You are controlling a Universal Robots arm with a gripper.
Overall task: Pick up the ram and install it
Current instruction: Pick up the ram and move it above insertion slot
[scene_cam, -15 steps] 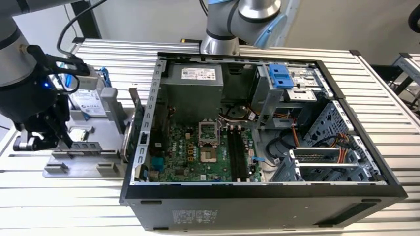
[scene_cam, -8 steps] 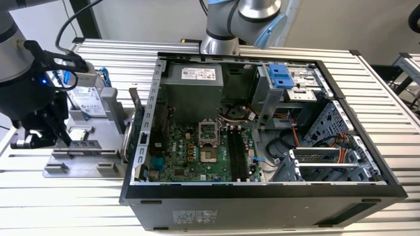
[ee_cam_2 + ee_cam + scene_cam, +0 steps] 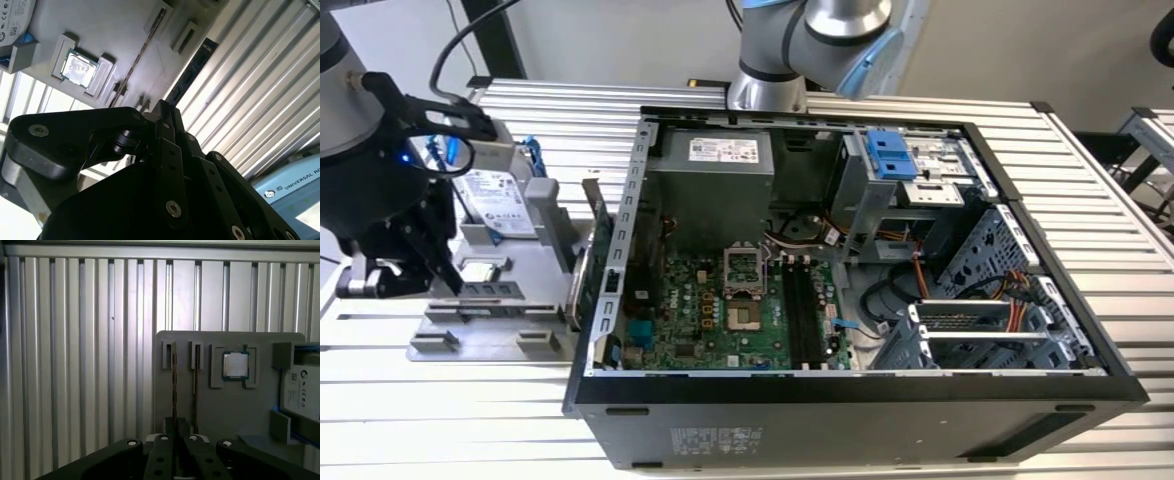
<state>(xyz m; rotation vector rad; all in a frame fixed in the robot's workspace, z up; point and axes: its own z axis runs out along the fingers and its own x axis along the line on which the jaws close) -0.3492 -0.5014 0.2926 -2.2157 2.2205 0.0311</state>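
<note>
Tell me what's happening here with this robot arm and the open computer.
A robot arm's claw hangs over the grey parts tray beside the open computer case. It holds the ram, a stick lifted clear of its tray slot, with a second stick alongside. The processor and hard drive sit in the tray.

Exterior view bright, even. Second wrist view: glare on ribbed table [image 3: 260, 90], gripper [image 3: 164, 111] in dark silhouette. First wrist view dim, grey.
</note>
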